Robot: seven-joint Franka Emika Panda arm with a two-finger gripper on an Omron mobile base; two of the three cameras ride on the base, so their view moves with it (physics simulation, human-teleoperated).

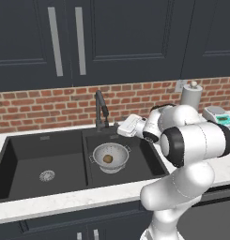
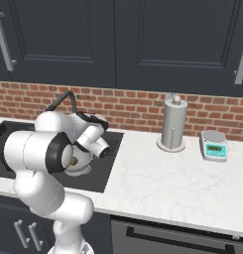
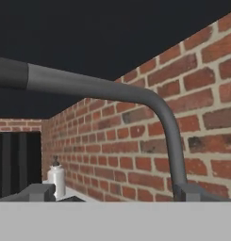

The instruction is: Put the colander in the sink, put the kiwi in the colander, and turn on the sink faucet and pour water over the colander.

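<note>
L to R in left base view: black double-basin sink [image 1: 22, 159] set in the white tabletop [image 1: 65, 202]. Wider L basin has a round silver drain [image 1: 47, 176]. Narrower R basin holds the colander [image 1: 110, 157], upright on its low base, loop handles out to each side. Kiwi [image 1: 107, 159] sits inside the colander bowl, about centre. Dark sink faucet [image 1: 101, 110] stands at the back edge btwn the basins, against the brick wall [image 1: 41, 105], spout angled up and over toward the R basin.

Just R of the faucet, the white hand of the arm reaches in above the R basin's back corner, gripper [image 1: 120, 131] pointing L toward the faucet base; can't tell if it touches. Gripper is fully spread, nothing held. In hand view the faucet's grey spout runs across the frame and bends down on the R; fingertips [image 3: 39, 192] sit wide apart at the bottom, w/ the faucet stem dropping behind the R one.

Further R on the tabletop: white paper-towel holder [image 1: 191, 96] by the wall, then a small kitchen scale [image 1: 218, 116] w/ green display. Right base view shows the same pair, holder [image 2: 173, 126] L of scale [image 2: 214, 146], well apart from the sink. Dark cabinets [image 1: 111, 37] above.
</note>
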